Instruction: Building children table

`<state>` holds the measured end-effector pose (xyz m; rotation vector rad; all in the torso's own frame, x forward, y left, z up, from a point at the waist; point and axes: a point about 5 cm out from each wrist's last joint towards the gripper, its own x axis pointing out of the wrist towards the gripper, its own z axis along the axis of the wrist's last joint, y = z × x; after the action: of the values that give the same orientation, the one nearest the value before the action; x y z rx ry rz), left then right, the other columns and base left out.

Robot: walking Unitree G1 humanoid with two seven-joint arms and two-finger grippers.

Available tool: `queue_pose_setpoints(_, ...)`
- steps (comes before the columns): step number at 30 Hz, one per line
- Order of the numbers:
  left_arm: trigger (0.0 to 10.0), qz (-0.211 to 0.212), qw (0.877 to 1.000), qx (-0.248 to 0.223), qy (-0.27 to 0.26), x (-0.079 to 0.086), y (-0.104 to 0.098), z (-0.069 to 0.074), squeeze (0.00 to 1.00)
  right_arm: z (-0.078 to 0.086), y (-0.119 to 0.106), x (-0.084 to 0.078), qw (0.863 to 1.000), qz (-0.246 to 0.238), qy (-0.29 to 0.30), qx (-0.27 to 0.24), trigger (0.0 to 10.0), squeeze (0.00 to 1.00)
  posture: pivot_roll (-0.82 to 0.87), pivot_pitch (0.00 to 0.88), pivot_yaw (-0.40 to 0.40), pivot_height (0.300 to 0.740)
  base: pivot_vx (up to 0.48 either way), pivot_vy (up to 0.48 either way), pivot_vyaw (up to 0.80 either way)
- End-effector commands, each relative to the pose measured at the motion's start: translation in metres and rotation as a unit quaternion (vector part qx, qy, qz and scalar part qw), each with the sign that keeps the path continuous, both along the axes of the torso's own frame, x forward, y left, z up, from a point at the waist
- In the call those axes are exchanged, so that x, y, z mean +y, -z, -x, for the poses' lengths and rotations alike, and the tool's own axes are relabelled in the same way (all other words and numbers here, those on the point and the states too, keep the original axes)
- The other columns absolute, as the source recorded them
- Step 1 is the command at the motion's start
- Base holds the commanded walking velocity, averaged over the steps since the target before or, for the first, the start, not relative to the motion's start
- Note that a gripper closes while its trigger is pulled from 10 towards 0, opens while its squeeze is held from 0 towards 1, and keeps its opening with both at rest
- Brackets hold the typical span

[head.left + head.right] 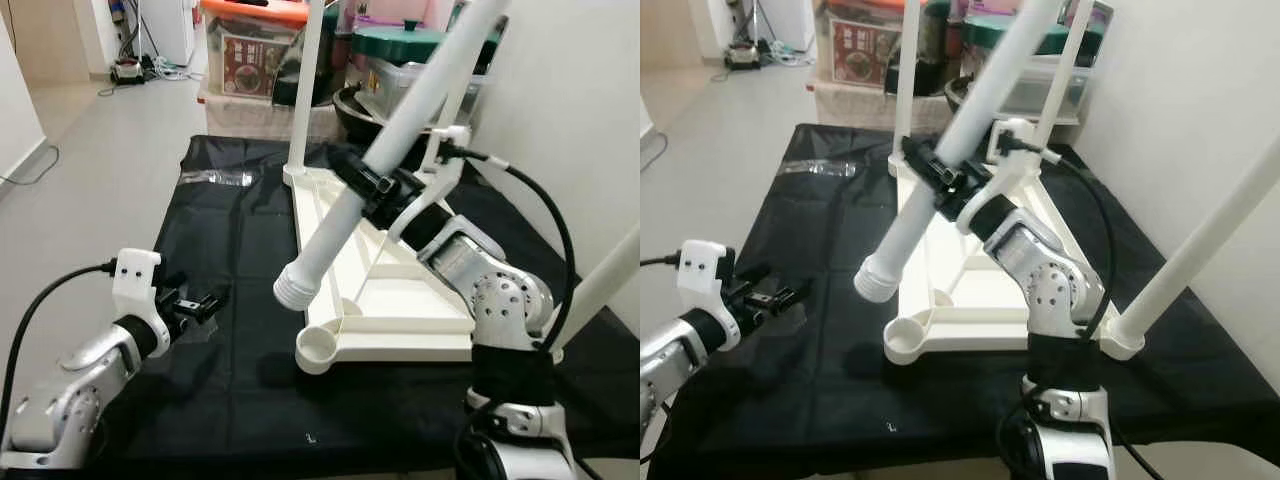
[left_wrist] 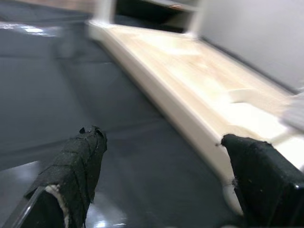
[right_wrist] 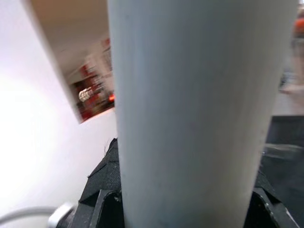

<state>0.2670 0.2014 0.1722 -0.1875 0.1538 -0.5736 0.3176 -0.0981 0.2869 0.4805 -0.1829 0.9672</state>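
Observation:
A white children's table top (image 1: 400,300) lies upside down on a black cloth (image 1: 230,300). Legs stand upright in its far corners (image 1: 303,90) and one leg (image 1: 1200,240) rises at the near right. My right gripper (image 1: 372,185) is shut on a loose white table leg (image 1: 400,140), held tilted above the top. The leg's threaded end (image 1: 293,288) hangs just above the empty round socket (image 1: 320,347) at the near left corner. My left gripper (image 1: 205,303) stands open low over the cloth, left of the table top, with nothing between its fingers (image 2: 80,161).
Storage boxes and a pot (image 1: 400,50) crowd the floor beyond the cloth. A white wall (image 1: 580,110) runs along the right. Pale floor (image 1: 90,170) lies to the left, with cables at the far back.

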Motion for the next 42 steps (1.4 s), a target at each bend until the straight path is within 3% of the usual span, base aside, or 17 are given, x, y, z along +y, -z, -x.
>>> queue_pose_setpoints(1,10.0,0.018,0.998,0.01,0.051,-0.004,-0.003,0.009,0.0,0.012,-0.01,0.003,0.998,-0.003,-0.046,-0.051,5.6,0.0,0.13,0.0,-0.12,0.74,0.0,0.0,0.0)
queue_pose_setpoints(5,10.0,0.017,0.998,0.014,0.054,-0.004,-0.003,0.01,0.0,0.014,-0.011,0.004,0.997,-0.002,-0.057,-0.058,5.6,0.0,0.13,0.0,-0.12,0.74,0.0,0.0,0.0)
queue_pose_setpoints(6,10.0,0.003,0.998,0.018,0.052,-0.004,0.0,0.011,0.0,0.018,-0.012,0.006,0.994,0.0,-0.078,-0.073,10.0,0.0,0.13,0.0,-0.121,0.74,0.0,0.0,0.0)
queue_pose_setpoints(10,10.0,-0.028,0.998,0.019,0.06,-0.008,0.007,0.017,0.0,0.026,-0.015,0.013,0.988,0.007,-0.12,-0.098,10.0,0.0,0.14,0.0,-0.122,0.74,0.0,0.0,0.0)
queue_pose_setpoints(18,10.0,-0.029,0.997,0.011,0.069,-0.005,0.005,0.019,0.0,0.028,-0.014,0.016,0.984,0.012,-0.141,-0.105,10.0,0.0,0.14,0.0,-0.118,0.74,0.0,0.0,0.0)
queue_pose_setpoints(23,10.0,-0.034,0.993,0.014,0.114,-0.007,0.005,0.025,0.0,0.029,-0.012,0.018,0.982,0.015,-0.157,-0.107,10.0,0.0,0.14,0.0,-0.124,0.74,0.0,0.0,0.0)
queue_pose_setpoints(24,10.0,-0.052,0.982,0.017,0.179,-0.017,0.005,0.03,0.0,0.029,-0.012,0.023,0.979,0.017,-0.171,-0.107,10.0,0.0,0.14,0.0,-0.119,0.74,0.0,0.0,0.0)
queue_pose_setpoints(27,10.0,-0.057,0.977,0.021,0.202,-0.02,0.005,0.032,0.0,0.029,-0.012,0.026,0.978,0.018,-0.176,-0.107,10.0,0.0,0.14,0.0,-0.119,0.74,0.0,0.0,0.0)
queue_pose_setpoints(31,10.0,-0.065,0.961,-0.002,0.269,-0.033,-0.007,0.027,0.0,0.032,-0.015,0.039,0.973,0.017,-0.202,-0.113,10.0,0.0,0.13,0.0,-0.116,0.74,0.0,0.0,0.0)
queue_pose_setpoints(42,10.0,-0.071,0.956,-0.03,0.284,-0.038,-0.017,0.015,0.0,0.041,-0.012,0.051,0.967,0.013,-0.228,-0.112,10.0,0.0,0.12,0.0,-0.11,0.74,0.0,0.0,0.0)
